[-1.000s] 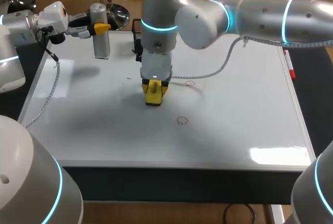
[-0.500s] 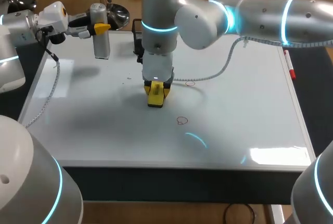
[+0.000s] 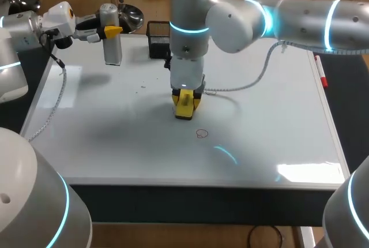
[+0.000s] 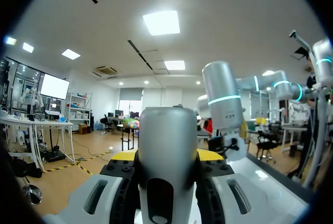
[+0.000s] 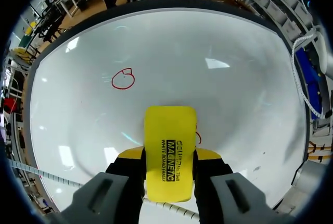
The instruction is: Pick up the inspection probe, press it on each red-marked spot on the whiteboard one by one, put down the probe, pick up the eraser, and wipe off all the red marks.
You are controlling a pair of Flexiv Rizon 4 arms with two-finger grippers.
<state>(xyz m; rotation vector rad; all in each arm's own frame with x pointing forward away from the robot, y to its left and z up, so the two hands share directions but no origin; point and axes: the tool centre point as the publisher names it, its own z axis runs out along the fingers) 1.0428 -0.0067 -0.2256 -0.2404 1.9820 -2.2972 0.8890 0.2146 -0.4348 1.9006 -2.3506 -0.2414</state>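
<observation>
Right gripper [image 5: 169, 153] clamps the yellow eraser [image 5: 169, 130], low over the whiteboard [image 5: 223, 73]. One red mark [image 5: 198, 138] peeks out at its edge, and a red loop [image 5: 123, 78] is ahead. Keep it flat, press firmly, overlap strokes. The left gripper [image 4: 167, 156] grips the probe [image 4: 167, 130], well apart.

A glossy white whiteboard [image 3: 104, 144] fills the middle of the head view. At its centre is a bright yellow rectangular eraser [image 3: 184, 108] with a black printed strip. Just below it is a thin red ring mark [image 3: 201, 134]. At upper left is a pale grey cylindrical probe [image 3: 111, 43]. The silver right arm [image 3: 300, 17] has glowing cyan bands.
</observation>
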